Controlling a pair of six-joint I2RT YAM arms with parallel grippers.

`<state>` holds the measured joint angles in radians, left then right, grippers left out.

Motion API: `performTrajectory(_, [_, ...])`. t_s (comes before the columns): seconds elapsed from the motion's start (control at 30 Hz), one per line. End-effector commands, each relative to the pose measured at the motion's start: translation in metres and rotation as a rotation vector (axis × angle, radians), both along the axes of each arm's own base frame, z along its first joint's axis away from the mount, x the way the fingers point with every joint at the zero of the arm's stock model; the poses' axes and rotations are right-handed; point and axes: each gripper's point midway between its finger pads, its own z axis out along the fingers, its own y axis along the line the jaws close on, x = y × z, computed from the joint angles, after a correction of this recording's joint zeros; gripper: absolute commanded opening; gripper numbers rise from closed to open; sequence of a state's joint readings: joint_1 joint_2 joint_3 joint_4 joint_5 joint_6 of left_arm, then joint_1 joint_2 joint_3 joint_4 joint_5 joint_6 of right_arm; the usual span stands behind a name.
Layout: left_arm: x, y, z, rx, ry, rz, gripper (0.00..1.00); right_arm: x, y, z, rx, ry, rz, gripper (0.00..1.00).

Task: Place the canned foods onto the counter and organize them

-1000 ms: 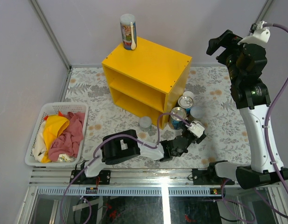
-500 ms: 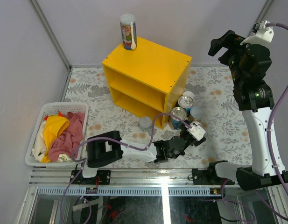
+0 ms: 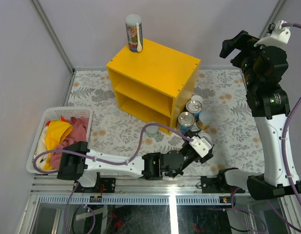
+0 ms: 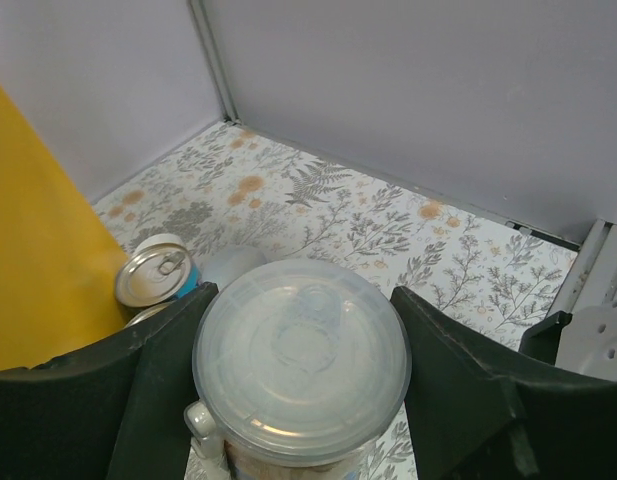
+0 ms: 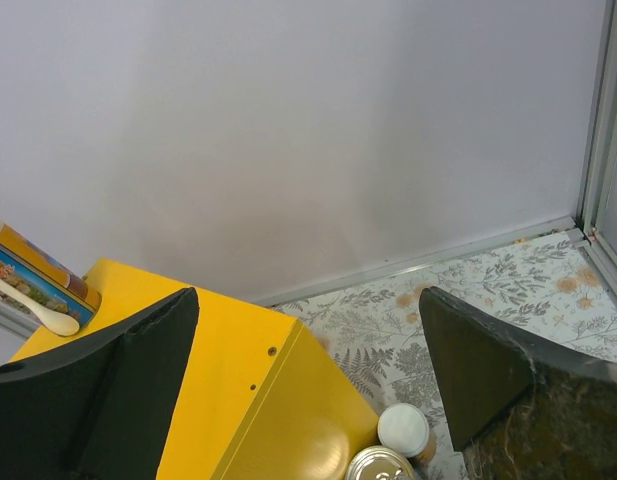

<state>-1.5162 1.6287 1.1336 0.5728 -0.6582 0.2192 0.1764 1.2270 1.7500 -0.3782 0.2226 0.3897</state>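
The left gripper [image 4: 302, 400] grips an upright pale-lidded can [image 4: 300, 340], and the counter [image 3: 155, 66] top lies ahead-left and higher; the right gripper [image 5: 303, 390] gapes empty.

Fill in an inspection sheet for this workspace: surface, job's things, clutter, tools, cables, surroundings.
Surface: floral tabletop, level.
Job's things: yellow counter; tall can standing on its top; cluster of cans at its right side; pale-lidded can before its open front.
Clutter: white basket of clothes, far left.
Tools: left tool shut on clear-lidded can; right tool open, raised, empty.
Cables: left purple cable along left arm; right purple cable along right arm.
Surroundings: plain grey walls.
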Motion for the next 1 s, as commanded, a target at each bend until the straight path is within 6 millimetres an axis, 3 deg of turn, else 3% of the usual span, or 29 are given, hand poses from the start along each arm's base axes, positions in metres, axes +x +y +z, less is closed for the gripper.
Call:
performTrajectory(0.0, [0.001,0.027,0.086,-0.169,0.018,0.081,0.00,-0.013,-0.003,0.027,0.009,-0.067,0.001,1.00])
performTrajectory(0.33, [0.014,0.070,0.166,-0.274,0.028,0.230,0.00,-0.015,0.002,0.036,0.024,-0.082,0.024,1.00])
performTrajectory(0.5, [0.031,0.092,0.207,-0.308,-0.013,0.339,0.00,-0.009,0.007,0.042,0.039,-0.091,0.048,1.00])
performTrajectory(0.63, [0.059,0.115,0.235,-0.343,-0.008,0.417,0.00,-0.003,0.013,0.046,0.050,-0.096,0.073,0.99])
performTrajectory(0.8, [0.109,0.160,0.261,-0.419,-0.004,0.566,0.00,0.006,0.017,0.051,0.046,-0.100,0.088,0.99])
performTrajectory(0.97, [0.153,0.203,0.275,-0.475,0.000,0.686,0.00,0.015,0.022,0.052,0.050,-0.103,0.105,0.99])
